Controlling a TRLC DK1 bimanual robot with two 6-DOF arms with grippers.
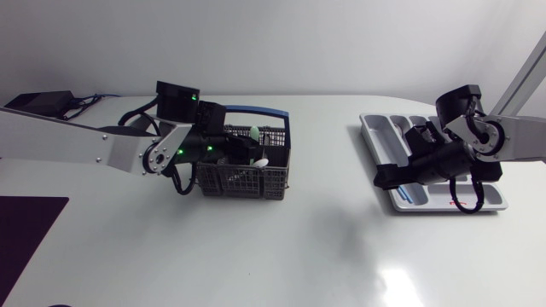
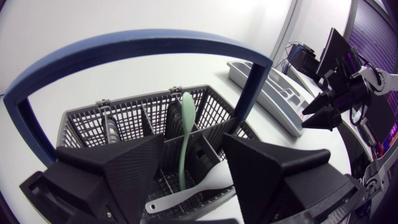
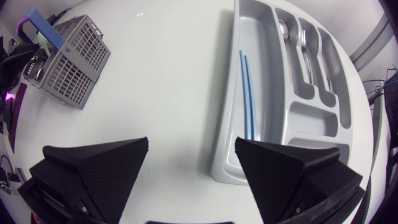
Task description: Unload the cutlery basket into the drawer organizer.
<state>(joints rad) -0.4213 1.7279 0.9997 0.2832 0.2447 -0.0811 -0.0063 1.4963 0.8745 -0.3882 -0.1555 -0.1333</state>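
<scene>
well, the left gripper (image 2: 194, 144) is spread wide and holds nothing, poised over the cutlery basket (image 2: 124, 121). a pale green spoon (image 2: 185, 124) stands ahead between its fingers and a white utensil (image 2: 186, 194) lies below. the right gripper (image 3: 191, 146), likewise spread and empty, hangs over the rim of the drawer organizer (image 3: 225, 155), near two blue chopsticks (image 3: 247, 93).

Left arm (image 1: 85, 143) extends in from the left edge of the surface (image 1: 281, 256), left pincer (image 2: 194, 146) with fingers spread. Right arm (image 1: 520, 141) extends from the right edge, right pincer (image 3: 191, 148) likewise spread.
</scene>
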